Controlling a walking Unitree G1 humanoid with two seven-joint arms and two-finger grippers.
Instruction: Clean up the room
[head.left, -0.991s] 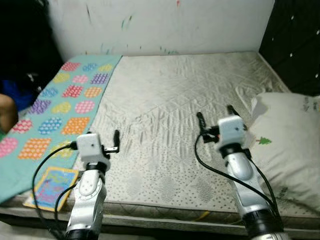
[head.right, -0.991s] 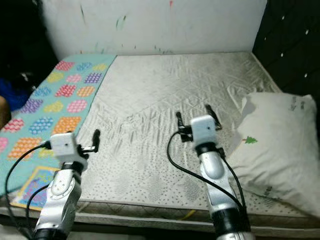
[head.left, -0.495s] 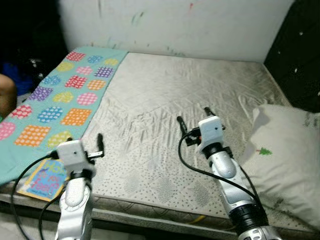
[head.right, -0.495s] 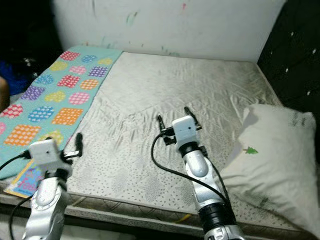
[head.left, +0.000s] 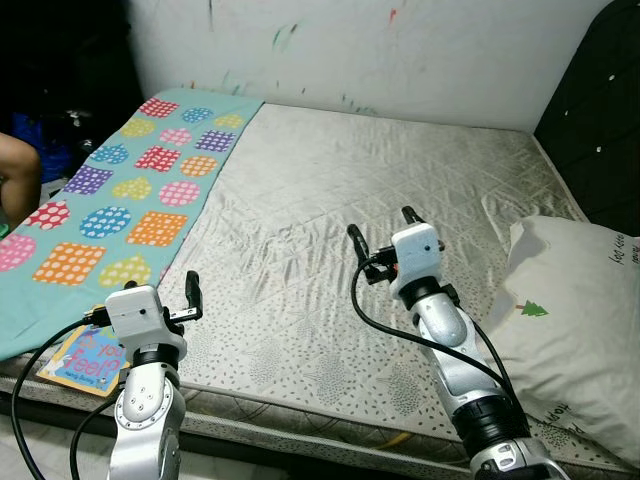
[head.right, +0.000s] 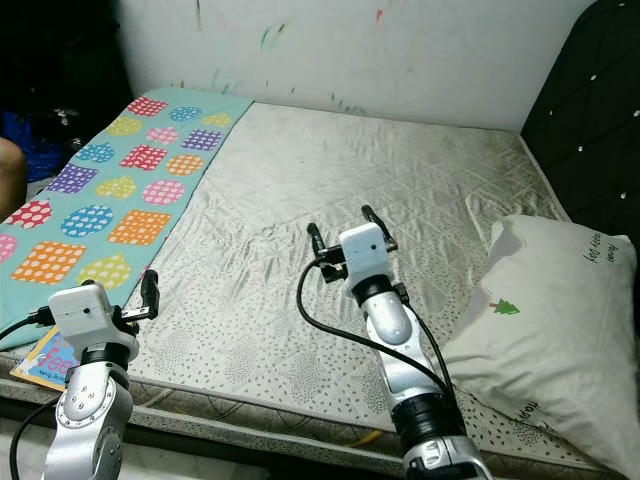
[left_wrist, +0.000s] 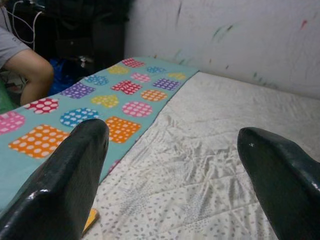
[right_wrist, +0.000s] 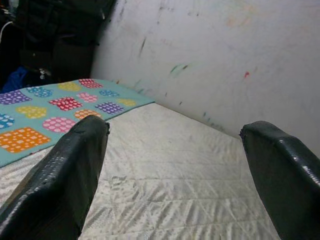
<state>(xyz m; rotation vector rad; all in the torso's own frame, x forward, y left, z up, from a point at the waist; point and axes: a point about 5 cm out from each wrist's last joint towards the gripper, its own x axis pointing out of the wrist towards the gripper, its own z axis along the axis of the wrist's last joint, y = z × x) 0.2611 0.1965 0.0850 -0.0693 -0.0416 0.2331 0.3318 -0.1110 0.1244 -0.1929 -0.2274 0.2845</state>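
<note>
Both jaws gaping empty above mattress, book just beside left gripper, pillow right.

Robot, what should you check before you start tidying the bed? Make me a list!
1. Left gripper open and holding nothing: ok.
2. Right gripper open and holding nothing: ok.
3. Pillow lying on the mattress near its right edge: ok.
4. Colourful blanket spread flat along the left side: ok.
5. Book at the near left corner, partly on top of the blanket edge: not ok, needs putting away.
6. Person beside the bed at the left, safely out of reach: cannot tell.
</note>
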